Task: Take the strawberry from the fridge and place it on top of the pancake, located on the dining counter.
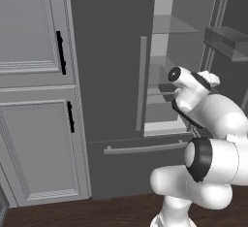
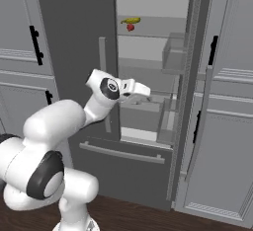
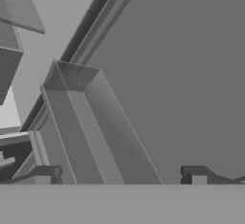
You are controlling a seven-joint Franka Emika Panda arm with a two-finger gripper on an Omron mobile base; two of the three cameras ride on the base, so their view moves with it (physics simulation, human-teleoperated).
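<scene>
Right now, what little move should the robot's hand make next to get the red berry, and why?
Probably lift the gripper upward and further into the fridge. The strawberry sits on an upper shelf beside a small yellow item, well above the hand, which is down by the right door's bin with its fingers apart and holding nothing.

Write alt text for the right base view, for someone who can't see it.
A white robot arm reaches its gripper toward the open fridge, where a small red strawberry sits beside a yellow item on an upper shelf. Light grey cabinets with black handles flank the fridge.
</scene>
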